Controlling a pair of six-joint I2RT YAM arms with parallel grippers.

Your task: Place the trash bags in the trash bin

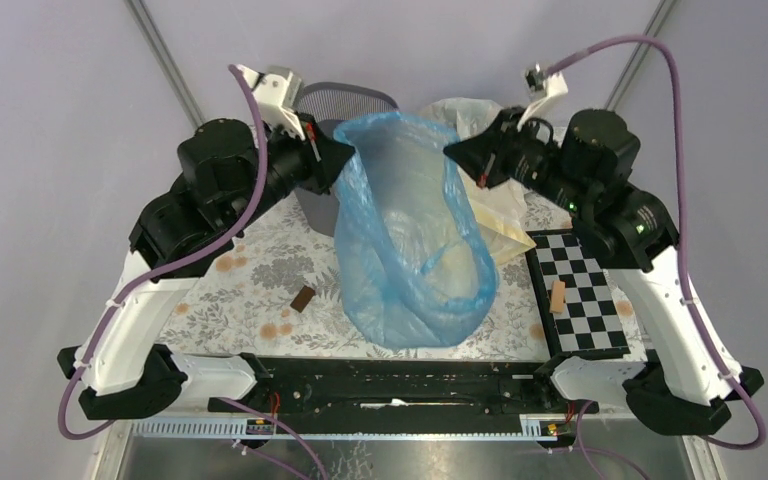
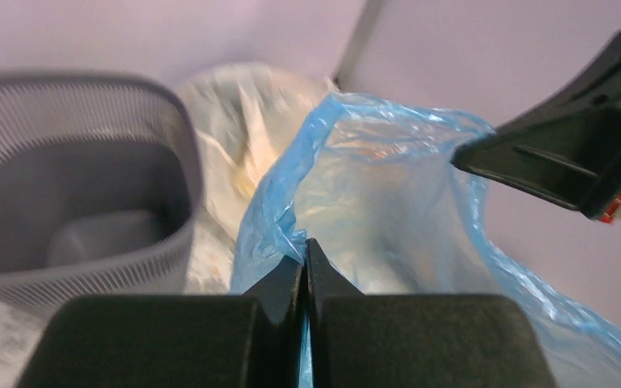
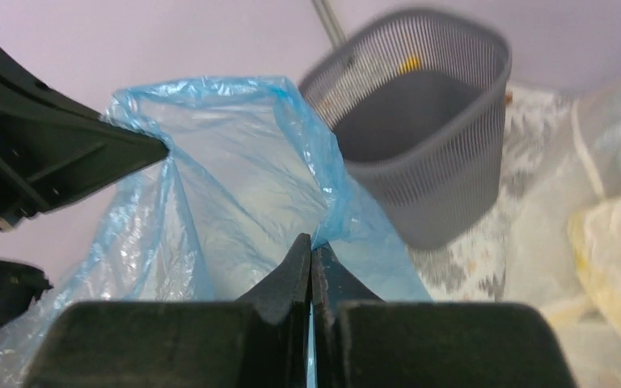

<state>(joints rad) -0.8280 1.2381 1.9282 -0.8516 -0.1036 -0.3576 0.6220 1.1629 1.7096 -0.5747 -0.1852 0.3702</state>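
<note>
A translucent blue trash bag [image 1: 415,240] hangs open-mouthed between both arms above the table's middle. My left gripper [image 1: 348,158] is shut on the bag's left rim, blue film pinched at its tips [image 2: 304,246]. On the opposite rim my right gripper [image 1: 452,150] is shut as well, film caught between its tips [image 3: 310,242]. The dark grey mesh trash bin [image 1: 338,105] stands behind the bag at the back left; its inside [image 2: 89,202] is visible and empty. A pale whitish trash bag [image 1: 490,215] lies back right of the blue one.
A small brown block [image 1: 303,298] lies on the floral cloth [image 1: 250,290] left of the bag. A black-and-white checkerboard [image 1: 580,290] lies at the right with a tan block [image 1: 558,296] on it. Metal frame poles rise at both back corners.
</note>
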